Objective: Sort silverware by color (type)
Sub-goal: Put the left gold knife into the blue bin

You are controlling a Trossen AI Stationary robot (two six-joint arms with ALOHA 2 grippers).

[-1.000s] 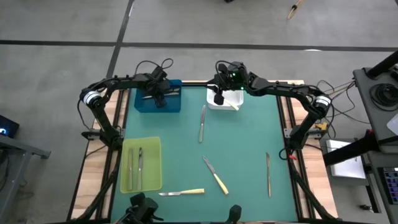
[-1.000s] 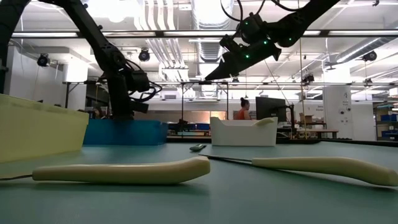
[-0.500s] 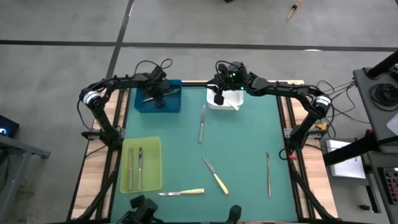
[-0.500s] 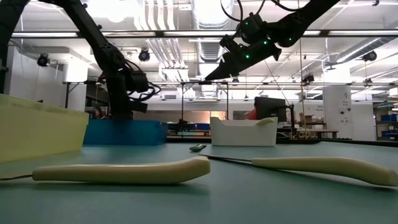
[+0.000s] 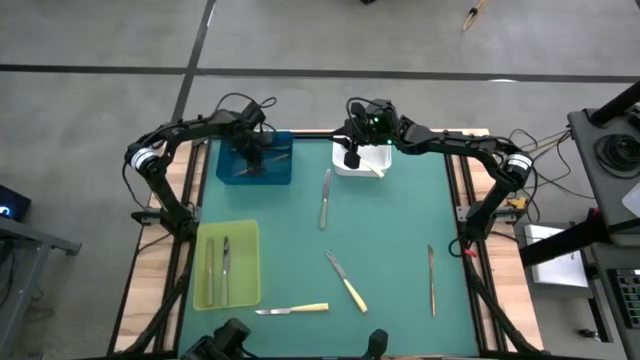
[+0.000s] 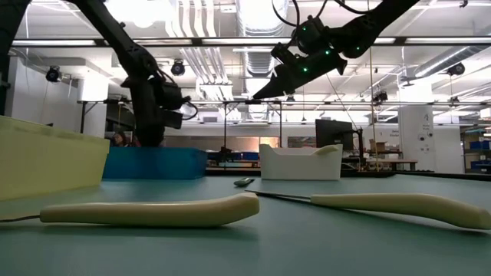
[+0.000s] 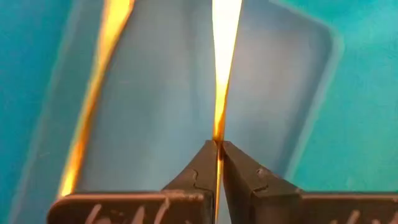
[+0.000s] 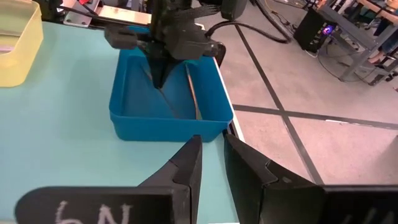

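Grey metal silverware lay in several places. One thin piece [image 7: 219, 93] stood between the closed fingers of the left gripper [image 7: 217, 144], inside the blue tray [image 5: 277, 170] at the table's far left; which kind of utensil it was could not be told. Another long piece [image 8: 191, 93] lay flat in that tray, partly hidden by the arm. The left gripper [image 5: 251, 156] hung down into the tray.

Two grey pieces [image 5: 218, 268] lay side by side in the yellow-green tray [image 5: 248, 236] near the front left. One grey piece [image 5: 325, 198] lay on the green table [image 5: 400, 230] just in front of the white tray [image 5: 365, 167], and a copper-brown one lay far off by the right edge. Two knives with pale yellow handles [image 5: 346, 281] [image 5: 292, 310] lay near the front middle. A pale handle [image 5: 376, 170] poked out over the white tray's rim; its other end was hidden.

The right gripper [image 5: 351, 157] hung above the white tray. Its fingers [image 8: 186, 163] sat slightly apart and held nothing.
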